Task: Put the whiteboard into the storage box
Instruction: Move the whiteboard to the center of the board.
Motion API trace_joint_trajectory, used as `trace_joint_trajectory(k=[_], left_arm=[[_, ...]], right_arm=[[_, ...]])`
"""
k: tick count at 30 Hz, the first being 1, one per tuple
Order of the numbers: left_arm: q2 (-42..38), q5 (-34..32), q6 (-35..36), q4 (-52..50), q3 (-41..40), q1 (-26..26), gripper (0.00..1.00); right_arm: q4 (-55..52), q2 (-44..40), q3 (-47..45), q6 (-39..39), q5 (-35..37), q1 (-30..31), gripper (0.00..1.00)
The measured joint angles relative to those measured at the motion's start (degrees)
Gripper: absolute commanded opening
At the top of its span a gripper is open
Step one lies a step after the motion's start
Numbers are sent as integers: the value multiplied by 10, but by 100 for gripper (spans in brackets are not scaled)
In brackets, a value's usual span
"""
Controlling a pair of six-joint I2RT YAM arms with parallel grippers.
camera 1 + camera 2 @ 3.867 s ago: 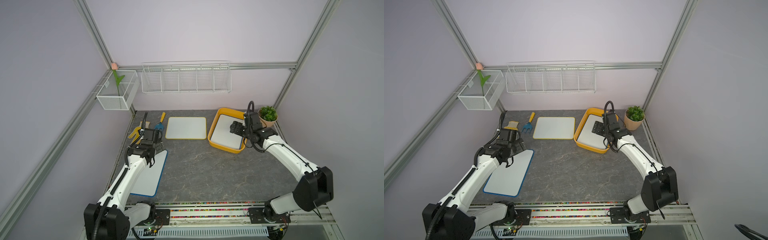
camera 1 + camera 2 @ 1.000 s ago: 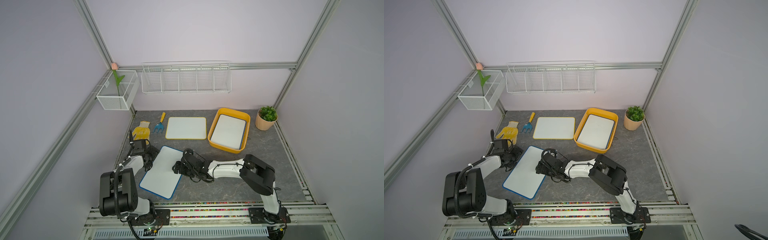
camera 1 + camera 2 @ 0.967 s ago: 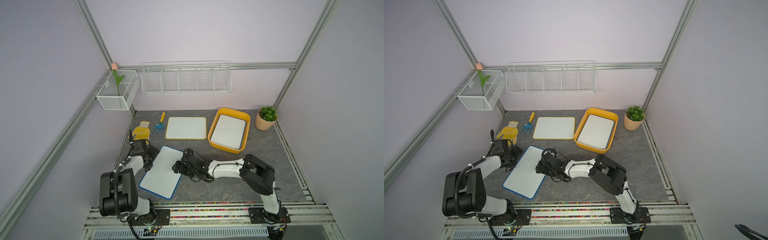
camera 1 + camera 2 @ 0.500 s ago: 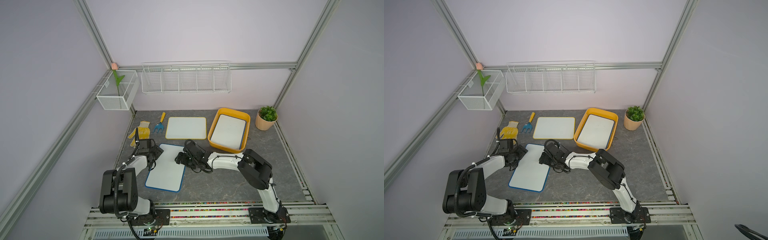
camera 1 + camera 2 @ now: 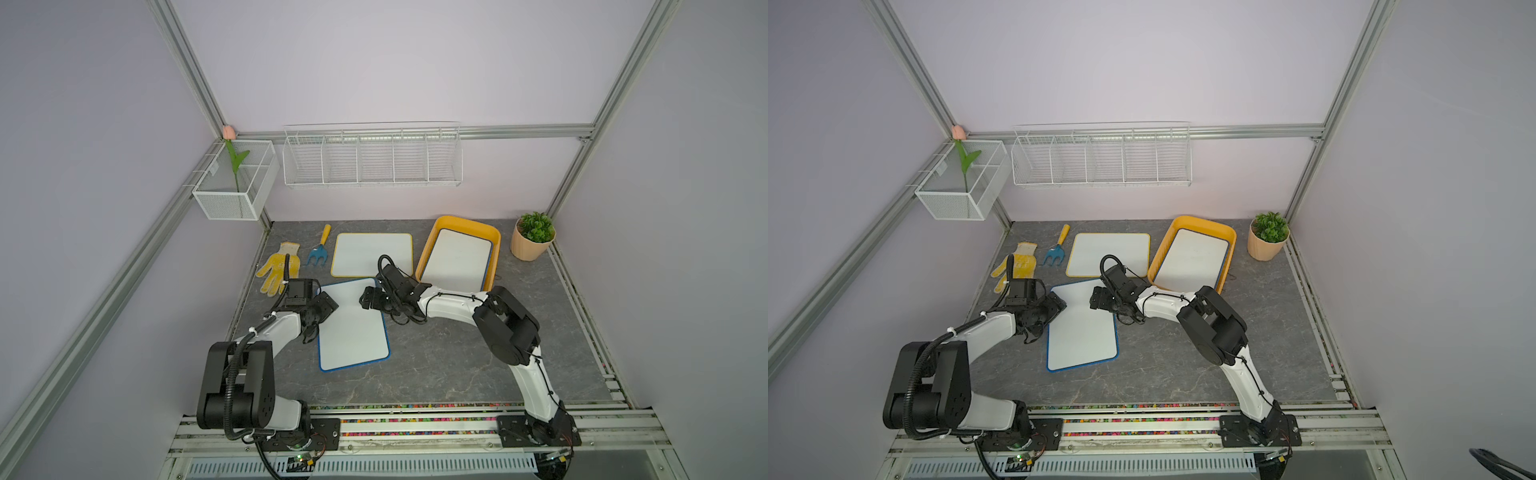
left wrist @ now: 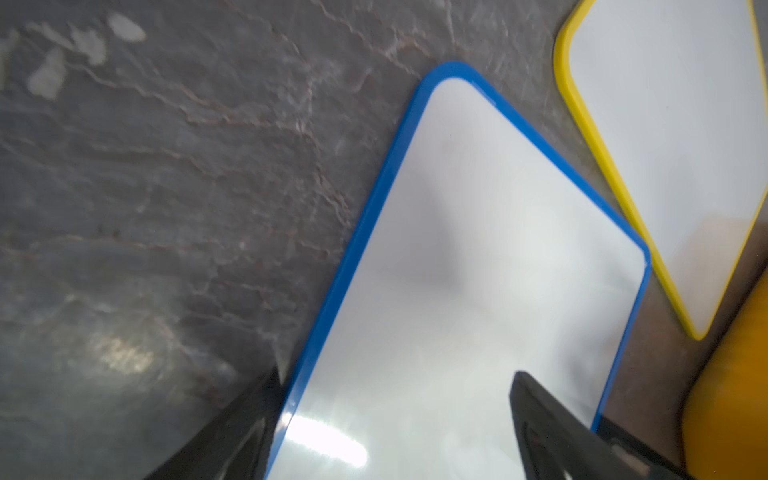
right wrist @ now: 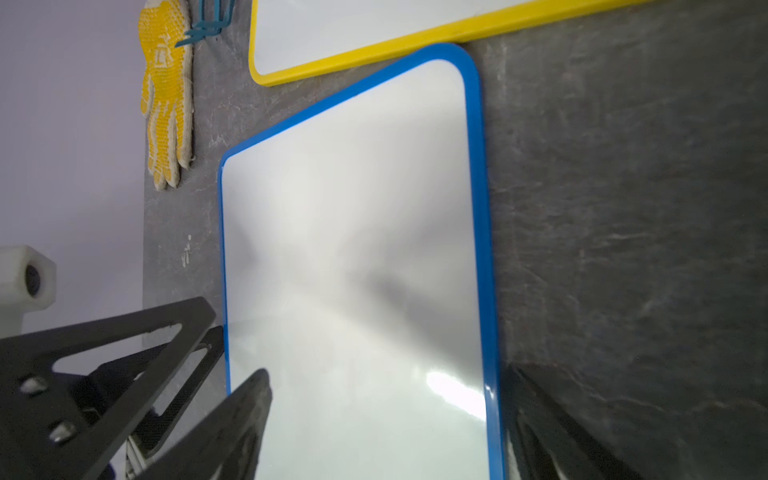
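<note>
A blue-framed whiteboard (image 5: 353,328) lies flat on the grey table, mid-left. My left gripper (image 5: 328,306) is open and straddles its left long edge near the far corner; in the left wrist view one finger (image 6: 262,419) is off the frame and the other is over the white face. My right gripper (image 5: 366,299) is open across the opposite edge (image 7: 484,291). A yellow-framed whiteboard (image 5: 372,259) lies just behind. The yellow-orange storage box (image 5: 432,245) at the back right holds another whiteboard (image 5: 457,266).
A yellow glove (image 5: 278,268) and a blue hand rake (image 5: 319,249) lie at the back left. A potted plant (image 5: 532,241) stands right of the box. On the back wall hangs a wire rack (image 5: 372,160), and on the left wall a mesh basket (image 5: 235,183).
The blue-framed whiteboard has slid back and to the right and turned nearly lengthwise, its far corner now close to the yellow-framed board. The right gripper has come over from the storage box to the board; both grippers are still open.
</note>
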Motion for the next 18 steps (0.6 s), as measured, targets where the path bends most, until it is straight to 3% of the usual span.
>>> trace_joint_trajectory(k=[9,18], left_arm=[[-28,1,30,-89,0,-16,91],[-2,-9,39,-148,35,-18,100]], right_arm=[[-89,-67,-55,-113,42,-3,89],[-114,-68,-46,-113,89,19,89]])
